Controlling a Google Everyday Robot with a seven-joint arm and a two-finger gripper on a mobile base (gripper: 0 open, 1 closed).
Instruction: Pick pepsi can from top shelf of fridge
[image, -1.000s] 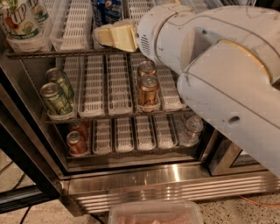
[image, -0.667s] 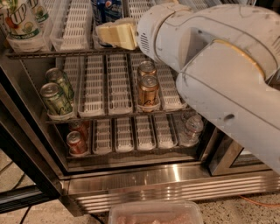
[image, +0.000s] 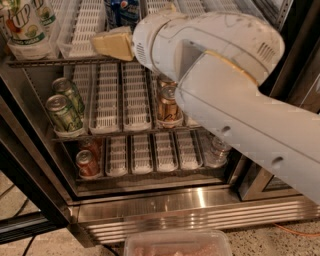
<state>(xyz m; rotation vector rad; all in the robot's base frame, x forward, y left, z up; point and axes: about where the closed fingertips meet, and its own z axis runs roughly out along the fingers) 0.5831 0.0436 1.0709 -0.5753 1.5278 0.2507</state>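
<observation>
Claw (image: 112, 44) at 11 o'clock, near pepsi can (image: 121, 10) on top shelf (image: 82, 35); its state we can't tell. Can prob light, slick, dentable: we'd take mid-body.

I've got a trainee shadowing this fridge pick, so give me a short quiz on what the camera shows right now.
1. True or false: the pincer is at the front edge of the top shelf, just below the pepsi can in the picture.
2. The green cans stand on which shelf? A top, B middle, C bottom.
3. Fill in: the copper-brown cans are partly hidden by the robot's ____.
Key: 1 true; 2 B; 3 arm.
</observation>
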